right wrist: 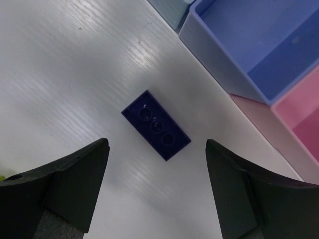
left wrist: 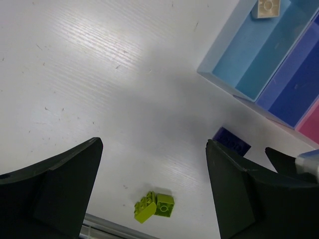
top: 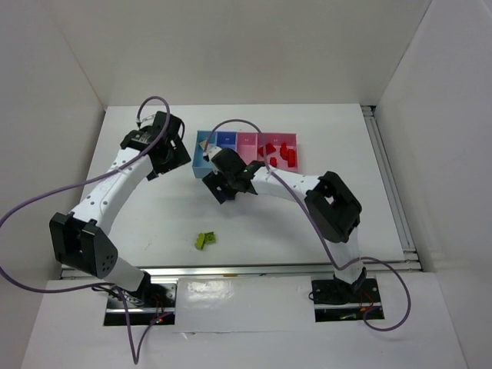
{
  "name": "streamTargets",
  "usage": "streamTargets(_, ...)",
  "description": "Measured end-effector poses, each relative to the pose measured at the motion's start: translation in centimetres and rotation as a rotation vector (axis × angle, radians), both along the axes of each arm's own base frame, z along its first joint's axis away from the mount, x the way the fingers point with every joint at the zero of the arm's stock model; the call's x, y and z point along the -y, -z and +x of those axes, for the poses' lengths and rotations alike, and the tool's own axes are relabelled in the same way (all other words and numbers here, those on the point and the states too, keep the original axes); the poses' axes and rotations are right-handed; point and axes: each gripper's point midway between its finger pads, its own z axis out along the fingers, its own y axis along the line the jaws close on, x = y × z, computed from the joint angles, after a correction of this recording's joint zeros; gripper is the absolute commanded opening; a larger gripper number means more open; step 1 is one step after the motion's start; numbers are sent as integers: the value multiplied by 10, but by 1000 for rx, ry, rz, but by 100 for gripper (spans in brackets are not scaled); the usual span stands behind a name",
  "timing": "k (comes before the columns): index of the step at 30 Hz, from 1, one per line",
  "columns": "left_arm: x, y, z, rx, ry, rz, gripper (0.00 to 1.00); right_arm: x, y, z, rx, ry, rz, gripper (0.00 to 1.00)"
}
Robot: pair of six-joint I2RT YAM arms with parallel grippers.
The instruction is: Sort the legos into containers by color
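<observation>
A dark blue lego (right wrist: pixel 156 125) lies flat on the white table, just ahead of my right gripper (right wrist: pixel 157 143), which is open and holds nothing. That gripper (top: pixel 227 184) hovers in front of the containers (top: pixel 246 146). The periwinkle tray (right wrist: pixel 249 45) is empty beside a pink one (right wrist: pixel 299 114). My left gripper (left wrist: pixel 153 144) is open too, high over the table left of the trays. Below it lie two lime green legos (left wrist: pixel 154 205). A beige lego (left wrist: pixel 269 7) rests in the light blue tray (left wrist: pixel 259 55). Several red legos (top: pixel 280 150) fill the wider pink tray.
The lime green legos sit together near the table's front edge. White walls close in the table at the back and both sides. A metal rail (top: pixel 392 184) runs along the right edge. Purple cables loop over both arms.
</observation>
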Motion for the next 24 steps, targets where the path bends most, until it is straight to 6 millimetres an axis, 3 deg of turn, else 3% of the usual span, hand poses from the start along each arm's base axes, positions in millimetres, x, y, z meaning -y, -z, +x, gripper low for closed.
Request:
streamTargets(14,-40,-19,2,73,-137,-19,94,-5,35,13,34,-39,-69,83)
streamTargets(24,-61,-23,-1,92,-171,-34,94,-16,46,16,20,-61,-8,58)
